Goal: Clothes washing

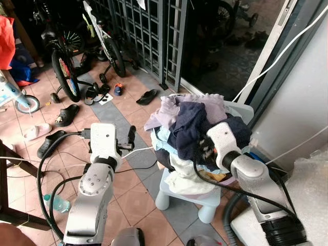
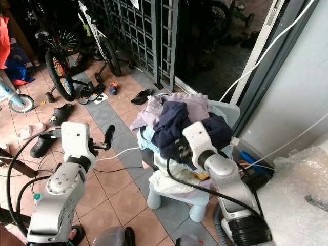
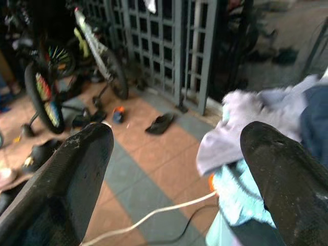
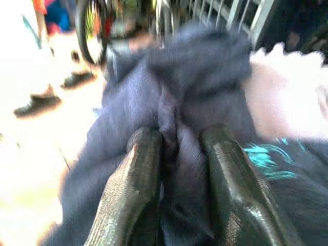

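A heap of clothes point(image 1: 197, 128) fills a pale laundry basket point(image 1: 245, 109) that rests on a white plastic stool point(image 1: 184, 197). On top lie a lilac garment point(image 1: 169, 110) and a dark navy garment point(image 1: 189, 125). My right gripper point(image 4: 179, 154) is pushed into the heap and shut on a fold of the navy garment point(image 4: 174, 102), cloth pinched between both fingers. My left gripper point(image 3: 174, 159) hovers open to the left of the basket, above the tiled floor, with nothing between its fingers. The lilac garment point(image 3: 241, 118) hangs just beyond its fingertip.
Bicycles point(image 1: 64, 61) and scattered sandals point(image 1: 66, 115) lie to the left before a metal grille gate point(image 1: 148, 36). A white cable point(image 1: 136, 151) crosses the tiled floor. A grey wall point(image 1: 302, 113) and bubble wrap point(image 1: 307, 195) stand at the right. A plastic bottle point(image 1: 56, 203) lies near my left arm.
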Robot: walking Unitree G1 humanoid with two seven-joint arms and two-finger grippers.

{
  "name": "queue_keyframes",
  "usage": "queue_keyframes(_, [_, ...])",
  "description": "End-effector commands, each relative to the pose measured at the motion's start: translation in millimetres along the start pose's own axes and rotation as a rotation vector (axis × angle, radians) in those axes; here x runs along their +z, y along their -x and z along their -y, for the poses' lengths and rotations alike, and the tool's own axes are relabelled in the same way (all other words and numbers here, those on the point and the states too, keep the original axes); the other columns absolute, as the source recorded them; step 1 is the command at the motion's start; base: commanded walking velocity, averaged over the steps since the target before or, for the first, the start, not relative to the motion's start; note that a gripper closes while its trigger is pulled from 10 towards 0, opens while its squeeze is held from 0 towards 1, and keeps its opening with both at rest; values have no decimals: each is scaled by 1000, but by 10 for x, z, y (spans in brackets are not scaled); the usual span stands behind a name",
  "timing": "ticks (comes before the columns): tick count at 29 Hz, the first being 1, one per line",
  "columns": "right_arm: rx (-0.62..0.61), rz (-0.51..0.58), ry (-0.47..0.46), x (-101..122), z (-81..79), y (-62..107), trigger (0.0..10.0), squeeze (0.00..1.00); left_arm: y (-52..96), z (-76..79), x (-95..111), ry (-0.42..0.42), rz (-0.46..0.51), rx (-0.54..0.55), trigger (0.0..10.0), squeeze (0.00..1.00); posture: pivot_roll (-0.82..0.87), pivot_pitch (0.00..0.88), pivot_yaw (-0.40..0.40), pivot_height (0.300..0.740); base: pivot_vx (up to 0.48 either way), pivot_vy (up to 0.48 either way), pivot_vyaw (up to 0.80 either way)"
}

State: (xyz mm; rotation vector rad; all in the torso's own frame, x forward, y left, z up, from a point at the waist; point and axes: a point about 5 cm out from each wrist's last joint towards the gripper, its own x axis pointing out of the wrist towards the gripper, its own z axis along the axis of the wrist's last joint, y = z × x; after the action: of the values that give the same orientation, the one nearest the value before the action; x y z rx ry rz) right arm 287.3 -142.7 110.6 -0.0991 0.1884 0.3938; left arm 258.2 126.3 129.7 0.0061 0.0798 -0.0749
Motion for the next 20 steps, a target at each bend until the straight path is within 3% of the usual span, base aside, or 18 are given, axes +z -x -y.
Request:
queue_keyframes(1, [-25, 83, -35, 153, 49, -20, 0, 0, -26, 9, 17, -5, 9, 0, 10000, 0, -1, 0, 62, 740, 0, 0, 0])
queue_keyframes(5, [-42, 237, -178, 459, 78, -61, 0, 0, -84, 14, 58, -15, 25, 4, 10000, 0, -4, 0, 72, 740, 0, 0, 0])
queue_keyframes(7, [-56, 361, -250, 721, 133, -63, 0, 0, -103, -9, 44, -32, 21, 30, 10000, 0, -4, 0, 78, 740, 0, 0, 0])
queue_keyframes(9, [-65, 386, -253, 784, 153, -63, 0, 0, -107, -14, 38, -32, 20, 34, 10000, 0, -4, 0, 78, 740, 0, 0, 0])
queue_keyframes(12, [-50, 492, -252, 1078, 166, -51, 0, 0, -116, 3, 32, -57, 31, 57, 10000, 0, -4, 0, 81, 740, 0, 0, 0])
queue_keyframes(14, [-22, 499, -161, 1117, 131, -39, 0, 0, -127, 19, 45, -63, 39, 47, 10000, 0, -3, 0, 80, 740, 0, 0, 0])
queue_keyframes(15, [-10, 456, -74, 1024, 101, -28, 3294, 0, -136, 18, 50, -64, 42, 48, 10000, 0, -3, 0, 77, 740, 0, 0, 0])
queue_keyframes(16, [-22, 382, -22, 873, 109, -19, 10000, 0, -140, 11, 49, -64, 42, 50, 10000, 0, -1, 0, 75, 740, 0, 0, 0])
queue_keyframes(17, [-31, 339, 1, 786, 120, -13, 10000, 0, -140, 7, 47, -65, 41, 51, 10000, 0, -1, 0, 75, 740, 0, 0, 0])
queue_keyframes(18, [-39, 304, 8, 698, 133, 8, 10000, 1000, -138, 4, 44, -65, 40, 53, 10000, 0, 1, 0, 72, 740, 0, 0, 0])
queue_keyframes(20, [-22, 254, 43, 542, 121, 84, 10000, 1000, -129, -3, 31, -65, 37, 56, 10000, 0, 1, 0, 71, 740, 0, 0, 0])
